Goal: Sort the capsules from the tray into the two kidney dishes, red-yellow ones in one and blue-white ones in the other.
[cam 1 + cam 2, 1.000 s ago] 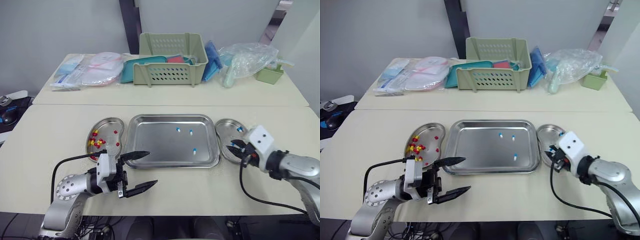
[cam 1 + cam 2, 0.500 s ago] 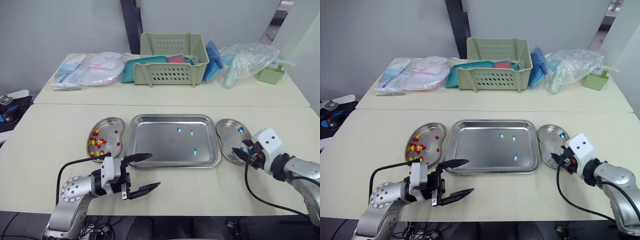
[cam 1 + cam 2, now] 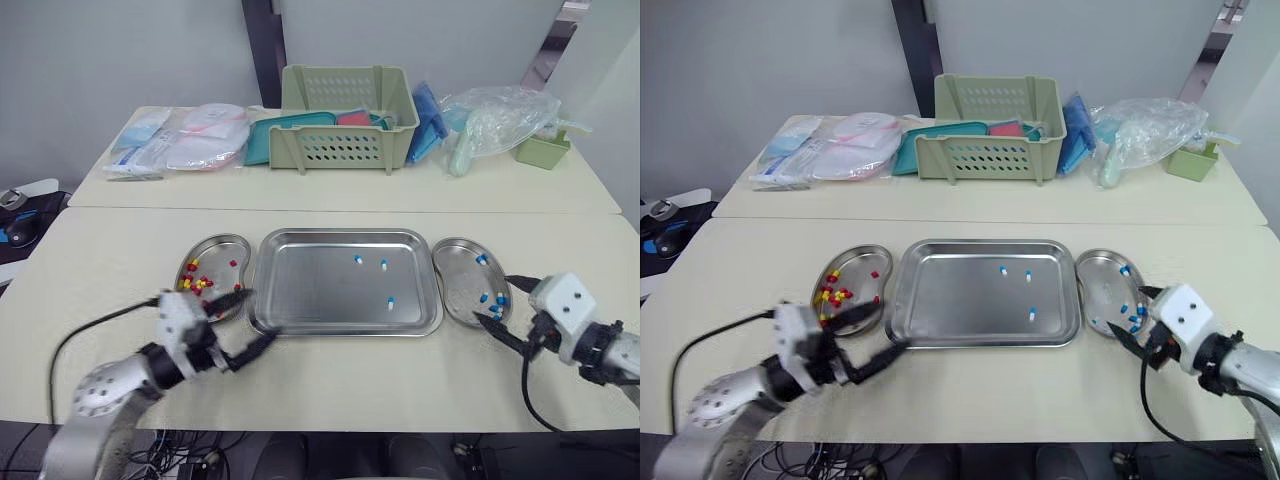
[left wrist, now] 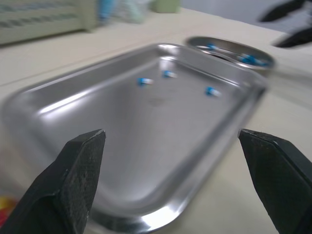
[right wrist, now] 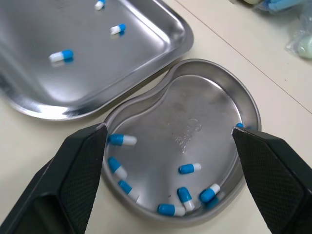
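The steel tray (image 3: 300, 300) holds three blue-white capsules (image 3: 383, 265). Left of it, one kidney dish (image 3: 222, 248) holds several red-yellow capsules (image 3: 194, 285). To the tray's right, the other dish (image 3: 452, 262) holds several blue-white capsules (image 5: 187, 168). My right gripper (image 3: 493, 298) hovers open at that dish's near edge, with nothing between its fingers (image 5: 83, 180). My left gripper (image 3: 250, 320) is open and empty at the tray's near-left corner (image 4: 122, 204), beside the red-yellow dish.
A second table behind carries a green basket (image 3: 345, 118), packaged supplies (image 3: 180, 140), a plastic bag (image 3: 495, 120) and a small green box (image 3: 540, 150). Bare tabletop (image 3: 380, 375) lies between the tray and the near edge.
My right gripper opened and drew back to the right, uncovering several capsules in the right dish. My left gripper swung left and forward to the tray's near-left corner, still open.
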Available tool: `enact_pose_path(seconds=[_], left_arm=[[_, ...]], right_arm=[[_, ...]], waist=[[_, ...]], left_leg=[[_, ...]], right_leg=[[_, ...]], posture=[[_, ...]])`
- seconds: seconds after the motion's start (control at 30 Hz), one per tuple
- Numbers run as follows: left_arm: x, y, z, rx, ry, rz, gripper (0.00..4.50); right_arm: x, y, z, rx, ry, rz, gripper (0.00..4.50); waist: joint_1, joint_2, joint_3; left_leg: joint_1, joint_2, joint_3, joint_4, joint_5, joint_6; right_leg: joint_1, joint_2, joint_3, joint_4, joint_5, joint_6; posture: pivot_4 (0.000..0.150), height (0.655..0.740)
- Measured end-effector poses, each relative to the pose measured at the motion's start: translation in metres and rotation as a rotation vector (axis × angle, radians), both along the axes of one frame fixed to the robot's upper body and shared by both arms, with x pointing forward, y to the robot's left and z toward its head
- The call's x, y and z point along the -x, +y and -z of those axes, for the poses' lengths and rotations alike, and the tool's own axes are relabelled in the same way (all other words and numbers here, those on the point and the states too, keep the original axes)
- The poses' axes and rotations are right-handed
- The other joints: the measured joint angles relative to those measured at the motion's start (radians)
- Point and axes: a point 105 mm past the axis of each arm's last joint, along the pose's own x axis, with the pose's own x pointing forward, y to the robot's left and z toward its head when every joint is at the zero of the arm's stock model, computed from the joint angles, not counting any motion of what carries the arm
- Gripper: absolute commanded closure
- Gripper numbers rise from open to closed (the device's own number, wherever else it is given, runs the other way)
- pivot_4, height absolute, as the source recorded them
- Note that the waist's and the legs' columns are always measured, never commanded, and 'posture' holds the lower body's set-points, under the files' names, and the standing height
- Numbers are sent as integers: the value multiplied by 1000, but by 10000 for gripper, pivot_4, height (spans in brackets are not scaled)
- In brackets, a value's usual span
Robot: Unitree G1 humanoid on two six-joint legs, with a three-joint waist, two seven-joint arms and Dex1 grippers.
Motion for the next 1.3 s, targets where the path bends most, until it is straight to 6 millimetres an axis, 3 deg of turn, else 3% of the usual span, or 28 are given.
enact_pose_path(seconds=[0.1,0.2,0.23,0.43,0.63,0.83,1.0,1.1,1.17,1.3], left_arm=[[-5,53,-1,-10,43,-229,0],[5,134,6,-76,104,-486,0],[11,151,6,-89,117,-533,0],[42,196,29,-137,220,-629,0],[73,212,52,-184,308,-677,0],[79,208,53,-194,298,-644,0],[81,184,46,-200,276,-517,0],[91,144,57,-191,314,-344,0],[94,106,65,-160,326,-201,0],[78,44,60,-90,239,-20,0]], right_arm=[[12,-13,5,35,50,-50,2115],[18,-48,5,78,102,-17,2115],[19,-57,3,86,108,-6,958],[28,-98,-5,150,182,12,958],[31,-112,-3,139,206,36,958],[23,-108,-6,139,191,12,958],[21,-106,-1,128,210,0,958],[23,-107,2,126,224,2,958],[27,-108,6,125,246,5,958],[29,-109,8,129,256,7,958]], waist=[[-1,0,0],[-5,-1,1],[-5,-2,2],[-1,-3,3],[-1,-5,4],[-1,-5,4],[-1,-6,5],[-1,-6,5],[-1,-7,5],[5,-6,5]], left_leg=[[1,0,0,0,0,0],[2,0,1,-1,0,0],[1,0,1,-1,0,0],[1,0,1,-2,0,0],[1,0,2,-2,0,0],[1,0,2,-2,0,0],[1,0,3,-2,0,0],[1,0,3,-2,0,0],[1,1,3,-1,0,0],[1,0,3,0,0,0]], right_leg=[[0,0,0,0,0,0],[0,0,1,0,0,0],[0,0,1,0,0,0],[0,0,0,-1,0,0],[0,0,1,-1,0,0],[0,0,0,0,0,0],[0,-1,1,0,0,0],[0,-1,2,-1,0,0],[1,-1,1,-1,0,0],[2,-1,1,-1,0,1]], posture=[[1500,7400],[1500,7400],[1500,7400],[1500,7400],[1500,7400],[1500,7400],[1500,7400],[1500,7400],[1500,7400],[1500,7400]])
